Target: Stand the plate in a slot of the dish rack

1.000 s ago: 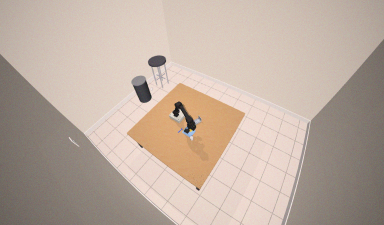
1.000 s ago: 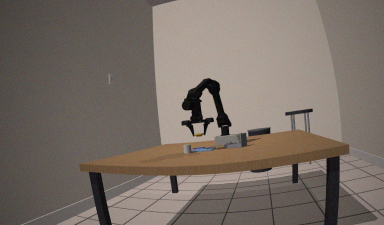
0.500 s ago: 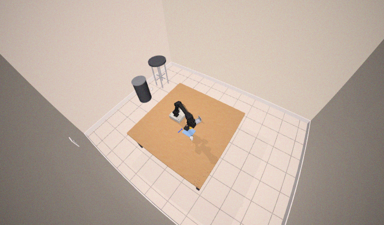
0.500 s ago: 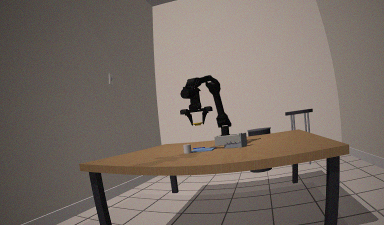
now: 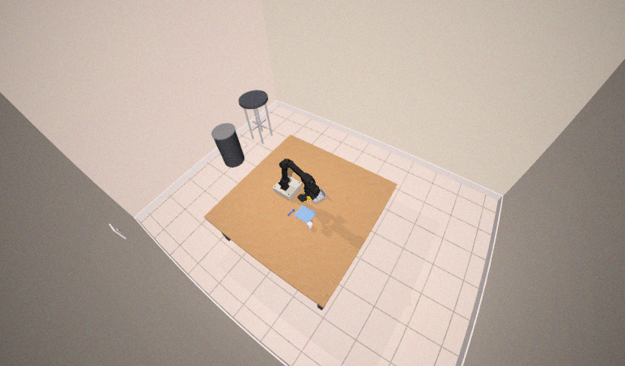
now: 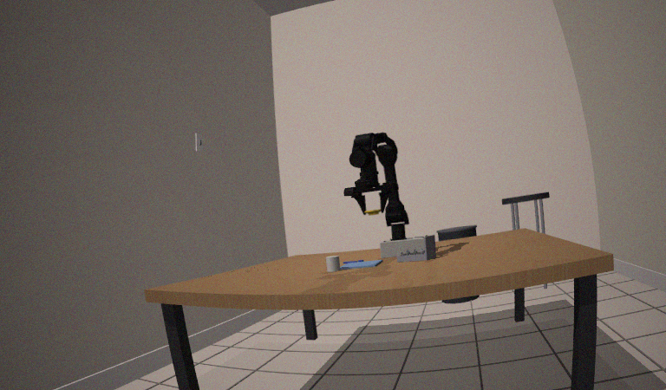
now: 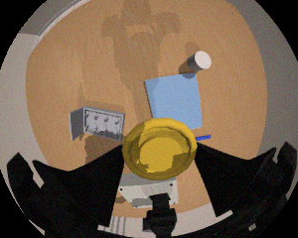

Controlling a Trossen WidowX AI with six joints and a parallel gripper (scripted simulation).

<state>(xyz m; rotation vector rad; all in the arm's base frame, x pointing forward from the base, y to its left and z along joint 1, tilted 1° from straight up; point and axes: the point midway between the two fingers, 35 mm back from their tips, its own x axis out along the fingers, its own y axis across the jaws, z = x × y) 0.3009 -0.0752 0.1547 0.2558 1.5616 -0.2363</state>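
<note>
My gripper [image 5: 303,197] [image 6: 372,208] [image 7: 160,149] is shut on the yellow plate [image 5: 308,198] [image 6: 372,212] [image 7: 157,146]. It holds the plate roughly flat, high above the wooden table [image 5: 276,260] [image 6: 491,263] [image 7: 70,59]. The grey dish rack [image 5: 318,198] [image 6: 417,253] [image 7: 97,123] stands on the table beside the arm's pale base [image 5: 287,189] [image 7: 149,192]. In the wrist view the rack lies to the left of the plate and below it. The plate's rim is between the two dark fingers.
A blue mat [image 5: 304,214] [image 6: 362,264] [image 7: 176,101] lies on the table with a white cup [image 5: 309,224] [image 6: 332,263] [image 7: 197,62] at its far edge and a small blue utensil [image 5: 290,212] [image 7: 204,138] beside it. A stool [image 5: 252,98] [image 6: 525,198] and a dark bin [image 5: 227,144] [image 6: 456,231] stand on the floor.
</note>
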